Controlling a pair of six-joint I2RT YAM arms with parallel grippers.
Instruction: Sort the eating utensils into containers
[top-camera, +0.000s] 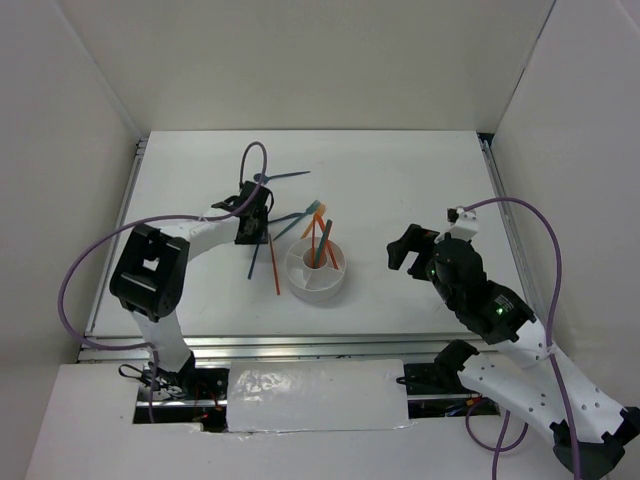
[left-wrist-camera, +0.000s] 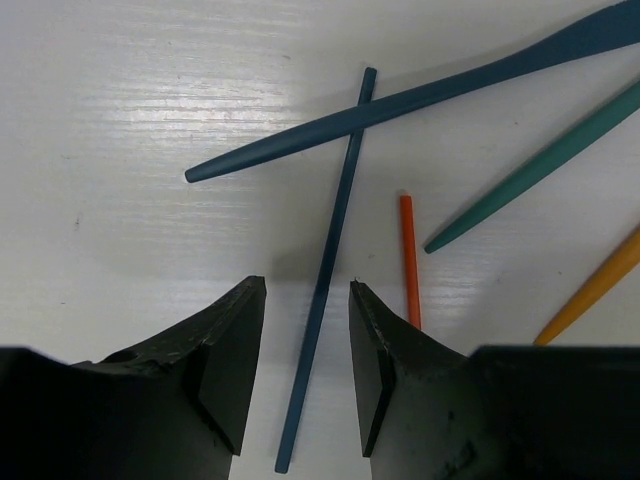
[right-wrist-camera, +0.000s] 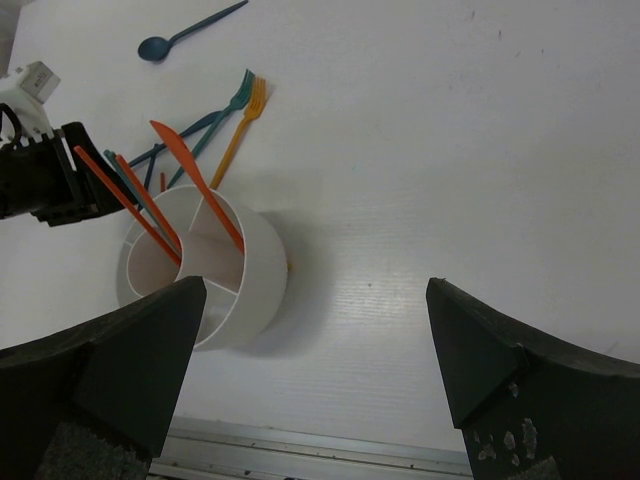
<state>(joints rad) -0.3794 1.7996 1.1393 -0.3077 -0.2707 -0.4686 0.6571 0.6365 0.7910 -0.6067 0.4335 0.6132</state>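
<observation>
L gripper (left-wrist-camera: 306, 288) fingers spread, nothing pinched — dark teal chopstick (left-wrist-camera: 335, 230) lies flat on table (left-wrist-camera: 120, 150) betw. them, long axis across the closing dir. Holder (top-camera: 318, 292) near, to my right; R gripper (right-wrist-camera: 318, 290) also spread, farther off.

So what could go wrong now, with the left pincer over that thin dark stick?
The dark teal chopstick lies between the open jaws of the left pincer, but its far end crosses a dark blue utensil, so lifting might drag that along. An orange chopstick lies close beside the pincer; coming down could knock or trap it.
</observation>
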